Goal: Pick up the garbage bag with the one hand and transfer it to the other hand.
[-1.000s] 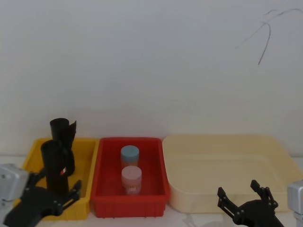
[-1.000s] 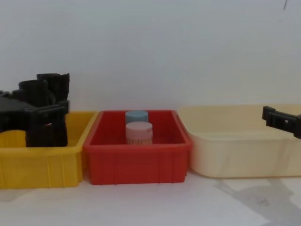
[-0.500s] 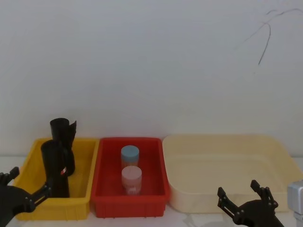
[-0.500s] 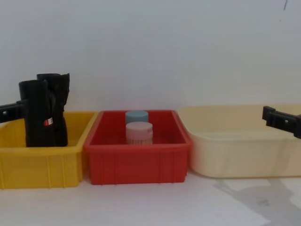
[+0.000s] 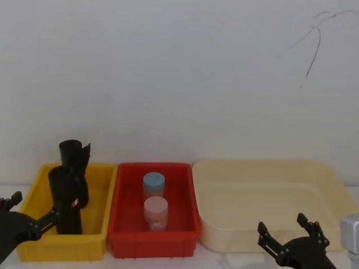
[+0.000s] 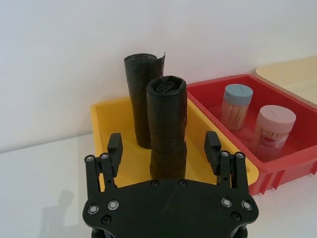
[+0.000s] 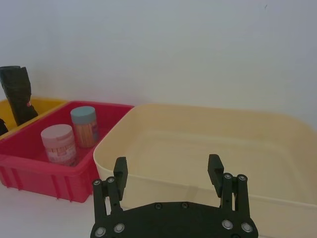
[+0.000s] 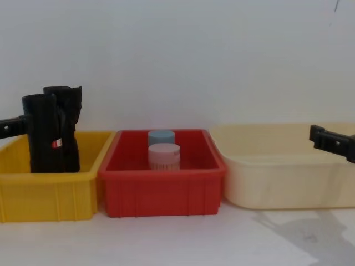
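Nothing yet done: garbage bag [image 5: 64, 190] stands ungrasped in yellow bin [image 5: 102, 185], left gripper [image 5: 33, 207] spread wide and empty facing it, right gripper [image 5: 281, 224] likewise spread, empty, well apart.

left hand [image 6: 164, 145]: matte black, two slim fingers, silver screws | right hand [image 7: 167, 166]: same black build
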